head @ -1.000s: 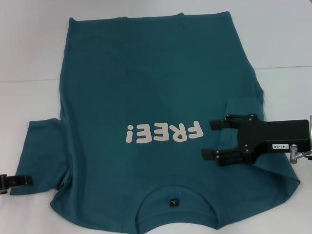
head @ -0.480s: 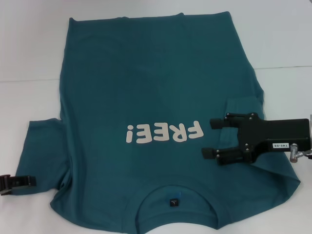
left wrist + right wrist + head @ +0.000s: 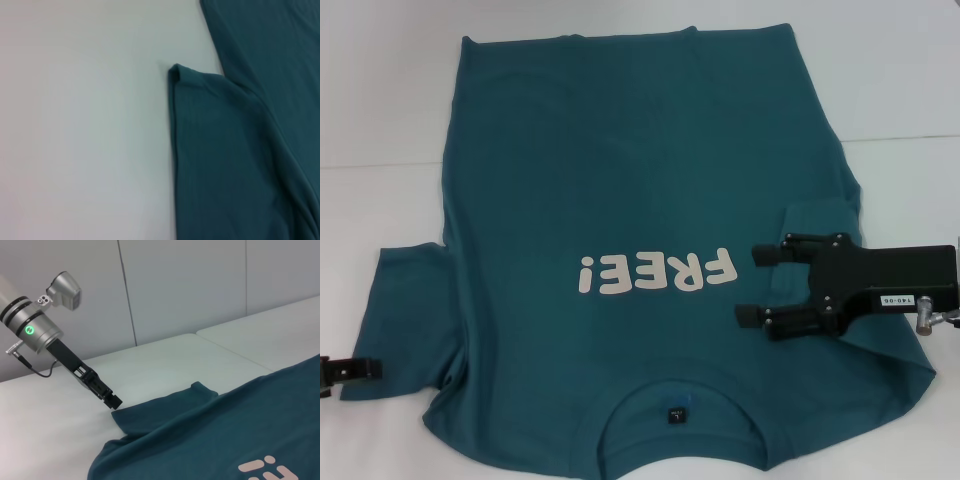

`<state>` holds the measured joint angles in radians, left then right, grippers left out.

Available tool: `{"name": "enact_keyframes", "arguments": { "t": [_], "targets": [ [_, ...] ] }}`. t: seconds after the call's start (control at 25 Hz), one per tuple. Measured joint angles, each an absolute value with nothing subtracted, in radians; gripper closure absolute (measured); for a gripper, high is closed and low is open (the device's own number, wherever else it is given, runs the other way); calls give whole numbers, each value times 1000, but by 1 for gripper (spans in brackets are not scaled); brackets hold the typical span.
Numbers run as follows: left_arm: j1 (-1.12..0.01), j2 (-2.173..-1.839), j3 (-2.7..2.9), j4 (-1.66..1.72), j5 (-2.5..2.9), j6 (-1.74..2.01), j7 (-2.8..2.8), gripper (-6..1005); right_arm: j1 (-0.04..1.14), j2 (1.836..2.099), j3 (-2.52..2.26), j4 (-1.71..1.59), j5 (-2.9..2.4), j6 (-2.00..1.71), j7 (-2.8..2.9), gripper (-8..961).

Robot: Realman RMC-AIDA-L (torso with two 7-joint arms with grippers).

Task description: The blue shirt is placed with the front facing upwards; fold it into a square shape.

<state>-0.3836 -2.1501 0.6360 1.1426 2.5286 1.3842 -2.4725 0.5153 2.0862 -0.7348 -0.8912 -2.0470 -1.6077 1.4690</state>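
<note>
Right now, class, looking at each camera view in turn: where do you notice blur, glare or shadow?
Head view: even light, a soft shadow under the right end effector on the blue shirt; the "FREE!" lettering reads sharp. Left wrist view: the sleeve looks soft, out of focus, against the white table. Right wrist view: the left end effector is crisp at the sleeve edge, with no glare.

The place looks like a robot laboratory or test room. A plain white table (image 3: 380, 90) fills the head view, and a second white table (image 3: 270, 335) stands against its far edge in the right wrist view. Behind them is a bare grey panelled wall (image 3: 180, 285) with vertical seams.
</note>
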Motion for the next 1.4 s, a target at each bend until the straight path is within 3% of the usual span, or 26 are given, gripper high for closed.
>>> {"name": "enact_keyframes", "arguments": {
  "t": [1.4],
  "targets": [
    [-399, -2144, 629, 1101, 2531, 1379, -2469, 156, 515, 2086, -735, -885, -2049, -1608, 1468, 26]
  ]
}}
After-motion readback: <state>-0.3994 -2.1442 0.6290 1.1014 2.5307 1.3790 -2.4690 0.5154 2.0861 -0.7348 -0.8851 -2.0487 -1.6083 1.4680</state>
